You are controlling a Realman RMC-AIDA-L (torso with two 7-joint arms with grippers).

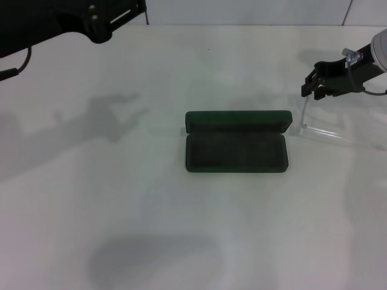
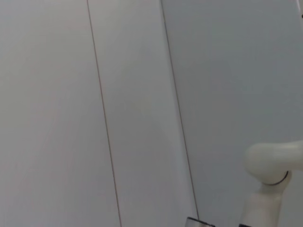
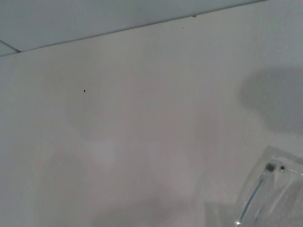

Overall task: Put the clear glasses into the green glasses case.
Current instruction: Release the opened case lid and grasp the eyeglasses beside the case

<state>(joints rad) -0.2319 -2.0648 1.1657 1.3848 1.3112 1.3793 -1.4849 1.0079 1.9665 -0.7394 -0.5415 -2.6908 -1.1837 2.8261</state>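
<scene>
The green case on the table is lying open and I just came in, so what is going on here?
The green glasses case lies open and empty in the middle of the white table. The right gripper is to its right and above the table, with the clear glasses lying below it, not yet in the case. The left gripper is raised at the far left, away from both.

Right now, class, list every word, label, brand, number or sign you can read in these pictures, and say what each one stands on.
None can be read.
The open green case on the table shows only its dark lining; no lettering is visible on it.
The clear glasses at the right pincer carry no marks.
The left arm, raised at the far left, shows no legible label.
The wall panels in the left wrist view are blank.
</scene>
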